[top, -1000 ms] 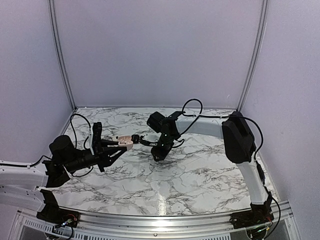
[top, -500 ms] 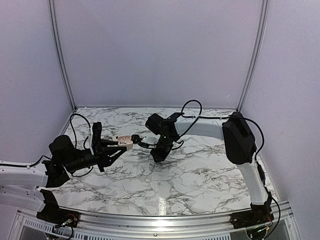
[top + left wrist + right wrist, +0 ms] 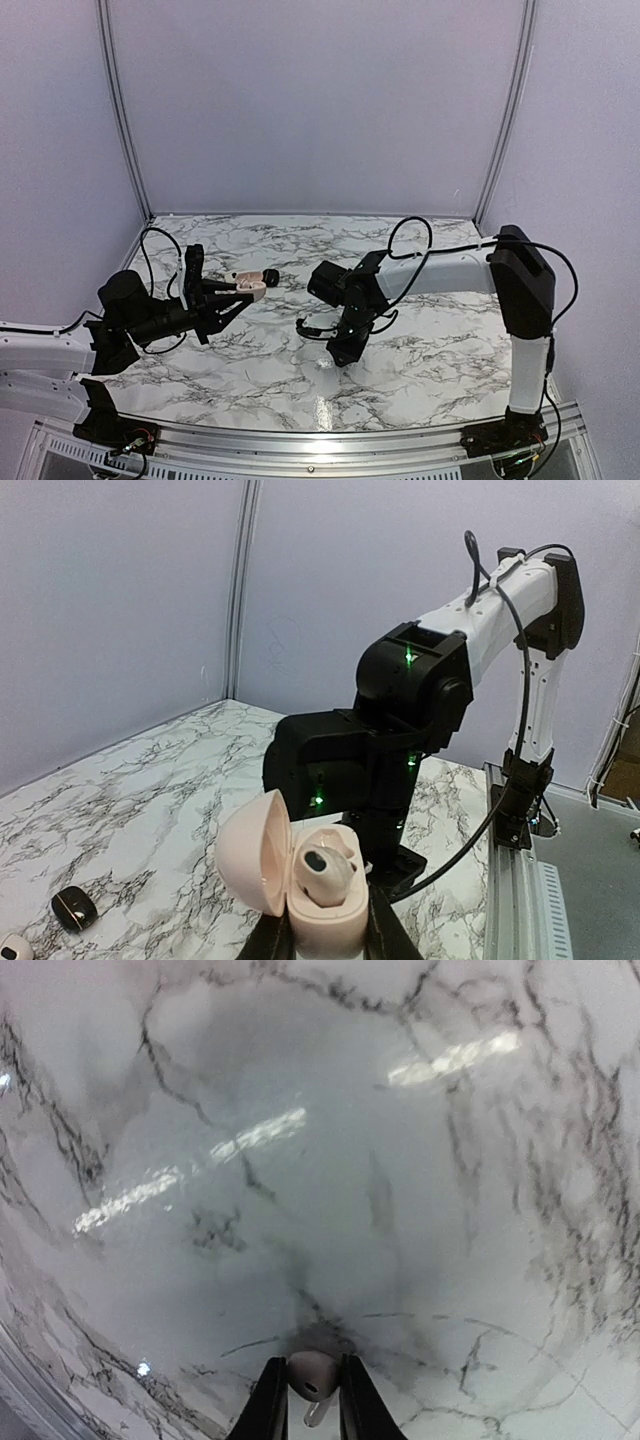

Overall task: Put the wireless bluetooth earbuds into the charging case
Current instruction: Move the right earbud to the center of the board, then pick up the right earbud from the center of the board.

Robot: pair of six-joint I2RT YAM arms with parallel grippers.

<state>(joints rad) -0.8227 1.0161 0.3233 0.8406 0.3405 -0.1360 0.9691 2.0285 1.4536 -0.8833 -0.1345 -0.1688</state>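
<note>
My left gripper (image 3: 243,287) is shut on the base of an open pink charging case (image 3: 247,280) and holds it above the table. In the left wrist view the case (image 3: 322,905) has its lid swung left, and one pale earbud (image 3: 325,865) sits in it between my fingers (image 3: 385,942). My right gripper (image 3: 310,329) is low over the table's middle. In the right wrist view it (image 3: 305,1388) is shut on a white earbud (image 3: 313,1373), stem pointing down, close above the marble.
A small black rounded piece (image 3: 73,908) and a white one (image 3: 10,948) lie on the marble table (image 3: 420,340) beyond the case; the black one also shows in the top view (image 3: 269,277). The right arm (image 3: 370,750) stands close behind the case. Walls enclose the table.
My right gripper has pulled away from the pink case, moving toward the near side. My left gripper and the case have stayed still.
</note>
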